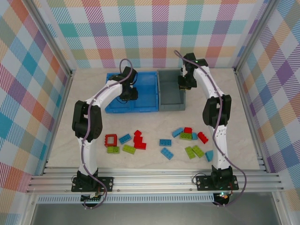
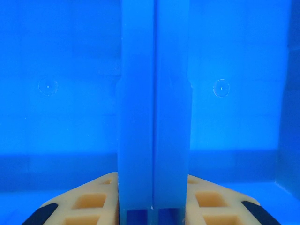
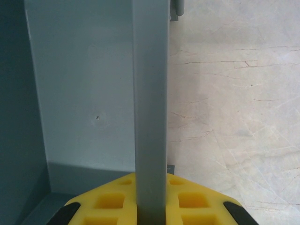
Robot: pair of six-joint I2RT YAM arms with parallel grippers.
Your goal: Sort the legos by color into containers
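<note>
So both arms are reaching out to the bins at the far side of the worktop [image 1: 243,140]. The left gripper [image 2: 153,208] is straddling the touching walls of the two blue bins [image 1: 140,108], one finger in each bin, and from the wrist view the pads look pressed right up against those walls, so I'd call it clamped on them. The right gripper [image 3: 150,204] is doing the same thing on the grey bin [image 1: 171,96]. It's got the bin's right-hand wall pinched between its fingers, one inside the bin and one outside over the bare worktop.

The three bins sit side by side, touching or near enough.

The legos [image 1: 165,142] are all lying loose on the worktop between the bins and the arm bases, well apart from both grippers. There's a red frame [image 1: 111,139] on the left with green, blue and red bricks beside it, a couple of blue ones in the middle, and a mixed bunch over on the right near the right arm.
</note>
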